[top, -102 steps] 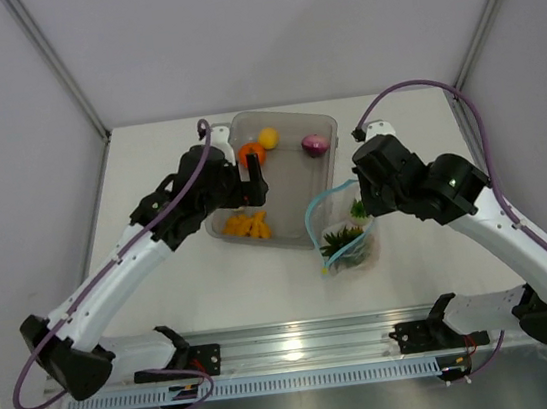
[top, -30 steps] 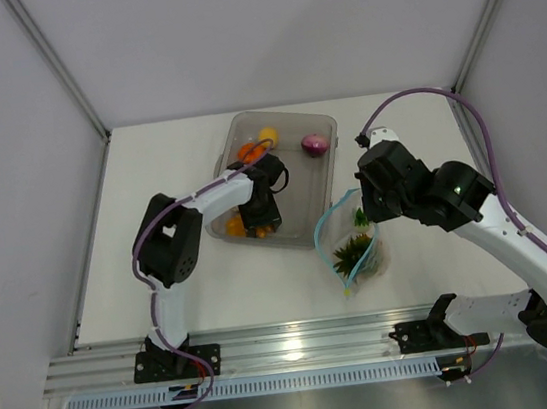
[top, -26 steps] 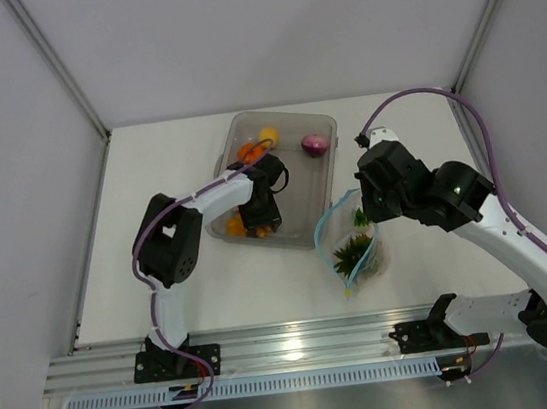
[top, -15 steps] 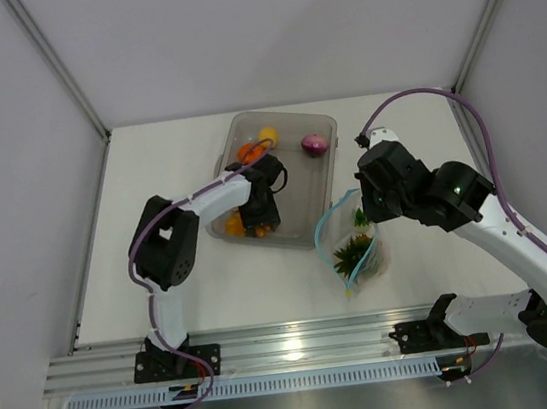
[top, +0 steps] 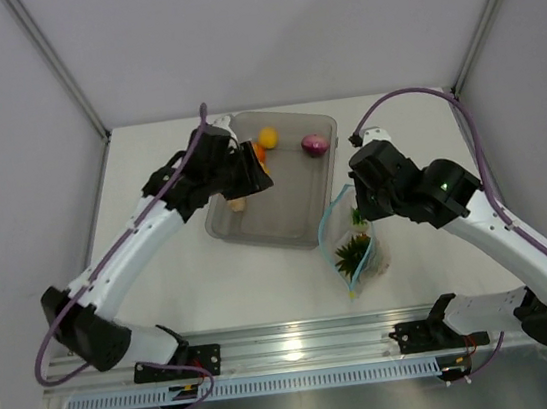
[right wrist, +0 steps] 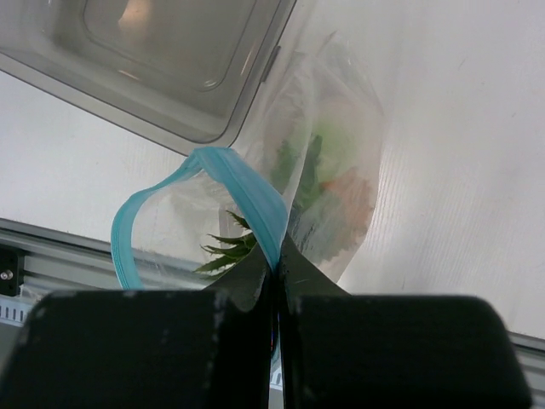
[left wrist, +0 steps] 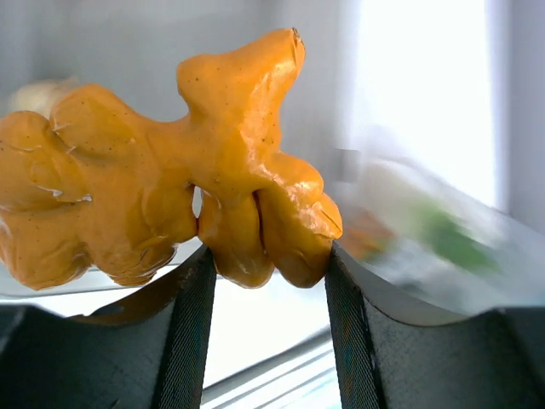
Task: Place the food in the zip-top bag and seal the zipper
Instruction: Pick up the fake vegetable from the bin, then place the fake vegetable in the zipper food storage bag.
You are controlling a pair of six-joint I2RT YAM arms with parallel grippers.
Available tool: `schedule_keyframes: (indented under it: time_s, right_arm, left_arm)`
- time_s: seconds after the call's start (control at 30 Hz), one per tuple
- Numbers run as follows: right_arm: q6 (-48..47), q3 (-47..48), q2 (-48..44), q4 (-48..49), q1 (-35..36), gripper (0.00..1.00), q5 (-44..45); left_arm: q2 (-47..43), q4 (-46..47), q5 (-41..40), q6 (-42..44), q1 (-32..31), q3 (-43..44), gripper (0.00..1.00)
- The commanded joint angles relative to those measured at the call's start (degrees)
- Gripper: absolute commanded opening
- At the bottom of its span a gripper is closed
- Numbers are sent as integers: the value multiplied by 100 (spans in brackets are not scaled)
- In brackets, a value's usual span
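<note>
My left gripper (left wrist: 266,256) is shut on a knobby orange piece of food (left wrist: 162,192), gripped by its lower lobes. In the top view the left gripper (top: 252,172) hangs over the left part of the clear grey tray (top: 276,236). A yellow lemon (top: 268,138), a purple onion (top: 315,144) and a beige bit (top: 238,206) lie in the tray. My right gripper (right wrist: 274,266) is shut on the light blue zipper (right wrist: 247,192) of the zip-top bag (top: 358,252), holding its mouth open. A green leafy sprig (right wrist: 228,247) sits inside the bag.
The tray's near right corner (right wrist: 213,128) lies right beside the bag's mouth. The aluminium rail (top: 292,348) runs along the table's near edge. Grey walls close in the left, right and back.
My left arm has risen out of the tray with the orange piece between its fingers. My right gripper has shifted slightly left with the bag's zipper.
</note>
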Motion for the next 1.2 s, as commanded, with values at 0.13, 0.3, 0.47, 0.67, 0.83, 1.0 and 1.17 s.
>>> schedule_keyframes:
  time_s: [0.13, 0.3, 0.47, 0.67, 0.83, 1.0, 1.17]
  right_arm:
    - [147, 309, 410, 183, -71, 0, 152]
    - [86, 652, 569, 78, -71, 0, 345]
    - [77, 1048, 674, -72, -79, 0, 407]
    - [86, 1031, 657, -64, -79, 0, 468]
    - [77, 1013, 683, 33, -79, 0, 398]
    - [51, 1066, 718, 86, -88, 0, 258]
    - [59, 1092, 666, 95, -97, 0, 187]
  left_arm:
    - [-1538, 1425, 2447, -335, 64, -317, 12]
    - [-2390, 3455, 3794, -2044, 116, -1389, 11]
    - [-2383, 7699, 4621, -4647, 125, -2757, 9]
    - [-1909, 10294, 4438, -6524, -15, -3490, 9]
    - [-1496, 11280, 4402, -7148, -287, -3570, 9]
    - [-1048, 11606, 4788, -7298, -586, -3350, 10]
    - [-749, 11922, 5052, -7350, -815, -3560, 10]
